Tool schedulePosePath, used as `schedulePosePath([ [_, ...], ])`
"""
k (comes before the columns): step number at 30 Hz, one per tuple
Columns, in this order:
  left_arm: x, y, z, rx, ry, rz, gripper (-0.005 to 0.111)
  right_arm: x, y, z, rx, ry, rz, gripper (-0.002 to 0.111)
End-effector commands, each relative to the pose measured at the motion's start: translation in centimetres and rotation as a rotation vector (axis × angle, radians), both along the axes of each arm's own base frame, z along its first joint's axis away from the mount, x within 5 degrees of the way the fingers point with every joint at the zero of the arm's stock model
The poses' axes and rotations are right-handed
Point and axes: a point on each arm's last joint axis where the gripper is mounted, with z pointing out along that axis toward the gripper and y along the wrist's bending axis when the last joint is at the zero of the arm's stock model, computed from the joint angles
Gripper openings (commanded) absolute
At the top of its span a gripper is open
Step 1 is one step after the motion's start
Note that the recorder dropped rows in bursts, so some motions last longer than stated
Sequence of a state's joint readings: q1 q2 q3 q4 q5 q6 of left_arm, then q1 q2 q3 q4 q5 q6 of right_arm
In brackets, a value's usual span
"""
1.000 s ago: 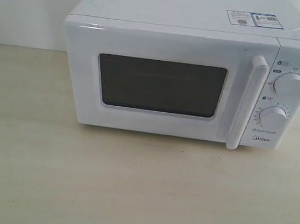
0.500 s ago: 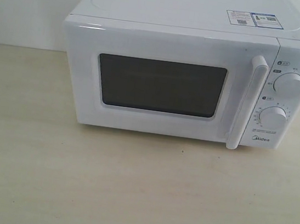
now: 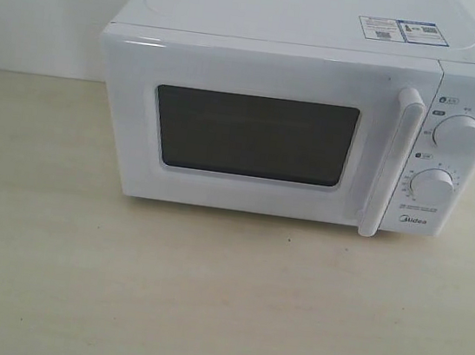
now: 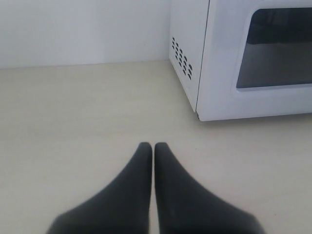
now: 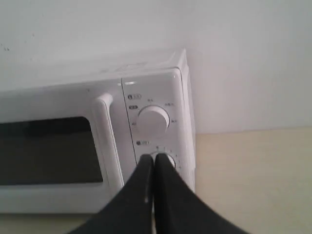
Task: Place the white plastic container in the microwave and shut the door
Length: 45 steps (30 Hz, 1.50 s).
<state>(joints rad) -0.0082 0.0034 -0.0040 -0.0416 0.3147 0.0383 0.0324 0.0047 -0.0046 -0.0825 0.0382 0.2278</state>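
The white microwave point(image 3: 302, 116) stands at the back of the pale table, and its door point(image 3: 257, 132) with the dark window is closed flush; the bar handle point(image 3: 393, 163) is upright. The white plastic container is out of view. Neither arm shows in the exterior view. My left gripper point(image 4: 154, 146) is shut and empty, hovering over bare table off the microwave's point(image 4: 243, 58) vented side corner. My right gripper point(image 5: 154, 160) is shut and empty too, held in front of the lower dial point(image 5: 165, 158) of the microwave point(image 5: 97, 141), apart from it.
Two round dials point(image 3: 456, 134) sit on the control panel right of the handle. A white wall point(image 3: 41, 3) runs behind the table point(image 3: 204, 296). Stickers point(image 3: 401, 30) lie on the microwave's top.
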Motion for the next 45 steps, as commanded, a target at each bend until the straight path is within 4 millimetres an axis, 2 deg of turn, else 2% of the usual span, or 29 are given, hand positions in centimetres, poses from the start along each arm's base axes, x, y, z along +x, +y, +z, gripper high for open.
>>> schedulePosePath([
  [1, 0.0, 0.0, -0.1, 0.009, 0.001, 0.003, 0.004, 0.0, -0.2, -1.2, -0.038, 0.118, -0.026, 0.000],
  [7, 0.0, 0.0, -0.1, 0.009, 0.001, 0.003, 0.004, -0.2, -0.5, -2.5, -0.087, 0.260, -0.045, 0.000],
  [16, 0.0, 0.0, -0.1, 0.009, 0.001, 0.003, 0.004, -0.3, -0.6, -3.0, -0.095, 0.317, -0.052, 0.000],
  [45, 0.0, 0.0, -0.1, 0.009, 0.001, 0.003, 0.004, -0.3, -0.3, -3.0, -0.099, 0.317, -0.011, 0.000],
])
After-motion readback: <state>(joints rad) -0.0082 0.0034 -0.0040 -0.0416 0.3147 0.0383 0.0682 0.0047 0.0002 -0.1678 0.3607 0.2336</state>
